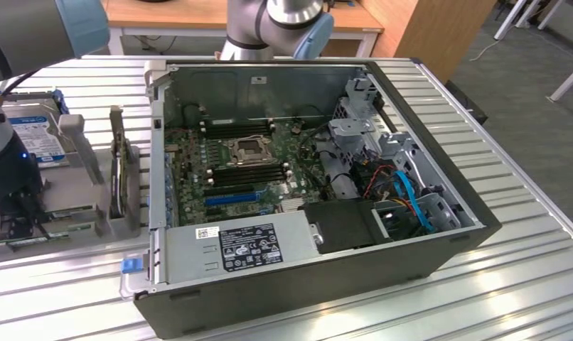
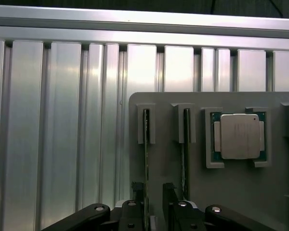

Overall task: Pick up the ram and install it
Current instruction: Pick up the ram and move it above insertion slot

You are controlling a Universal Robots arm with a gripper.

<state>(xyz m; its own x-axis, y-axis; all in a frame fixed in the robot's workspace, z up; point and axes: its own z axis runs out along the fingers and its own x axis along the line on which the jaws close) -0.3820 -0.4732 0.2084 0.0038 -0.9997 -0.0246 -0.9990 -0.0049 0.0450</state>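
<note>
The ram, a long thin green circuit-board stick, stands on edge in a slot of the flat grey plastic holder. It lies between the spread fingers of the black two-fingered gripper, whose jaws straddle it without pinching it. In the exterior view the ribbed aluminium table carries the open black computer case, with the holder at about nine o'clock from it. A second green stick stands in the neighbouring slot, and a small square silver processor chip sits in a recess past that.

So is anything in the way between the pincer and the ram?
Nothing visible. The open pincer is right at the ram, which stands on edge in its grey holder, one finger on each side.
</note>
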